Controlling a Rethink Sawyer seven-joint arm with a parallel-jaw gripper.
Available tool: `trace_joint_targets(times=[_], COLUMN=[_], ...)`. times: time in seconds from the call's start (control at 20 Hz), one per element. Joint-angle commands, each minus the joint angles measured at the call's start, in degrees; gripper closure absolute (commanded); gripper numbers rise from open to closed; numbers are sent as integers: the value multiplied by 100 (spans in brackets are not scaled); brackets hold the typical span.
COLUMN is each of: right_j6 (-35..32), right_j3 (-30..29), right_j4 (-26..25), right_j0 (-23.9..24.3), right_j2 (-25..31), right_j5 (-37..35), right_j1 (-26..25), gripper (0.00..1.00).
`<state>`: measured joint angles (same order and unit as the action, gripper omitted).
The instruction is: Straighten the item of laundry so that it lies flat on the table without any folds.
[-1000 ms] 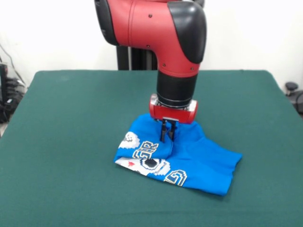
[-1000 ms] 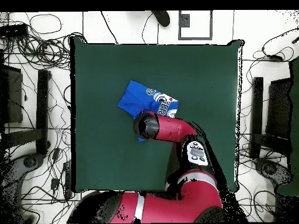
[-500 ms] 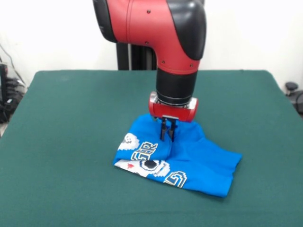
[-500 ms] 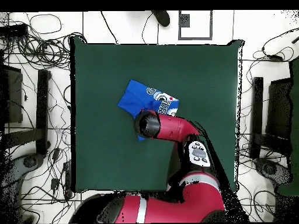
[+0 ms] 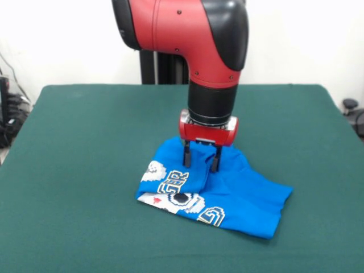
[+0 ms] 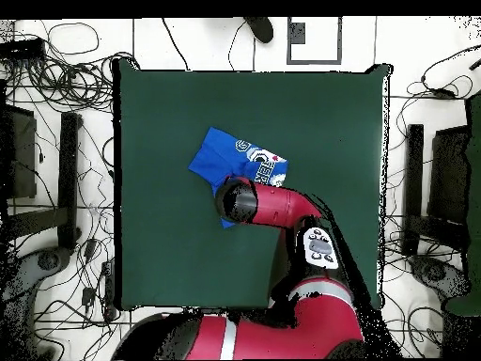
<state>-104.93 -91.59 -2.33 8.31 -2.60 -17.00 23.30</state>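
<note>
My gripper (image 5: pixel 201 161) has just spread its two fingers apart over the blue T-shirt (image 5: pixel 227 190); half a second ago they were pinched together on the fabric, so I read this as a release, with nothing held now. The shirt lies a little right of centre on the green table (image 5: pixel 85 170), graphic side showing at its near left edge. It is still bunched and folded over itself under the arm, so I judge the flattening far from done and another grasp needed.

Green table (image 5: pixel 79 170) lies bare all round the crumpled T-shirt (image 5: pixel 239 193); only the arm (image 6: pixel 272 207) apparently overhangs it.
</note>
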Motion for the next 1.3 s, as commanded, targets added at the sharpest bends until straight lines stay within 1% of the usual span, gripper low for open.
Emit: trace_joint_targets(times=[0.05,0.7,1.3], right_j6=[-384,-404,-386], right_j3=[-221,-8,8], right_j4=[-255,-150,-170], right_j0=[-27,-41,-29], right_j2=[641,615,595], right_j5=[267,81,87], right_j1=[-82,-175,-186], gripper=[0,0,0])
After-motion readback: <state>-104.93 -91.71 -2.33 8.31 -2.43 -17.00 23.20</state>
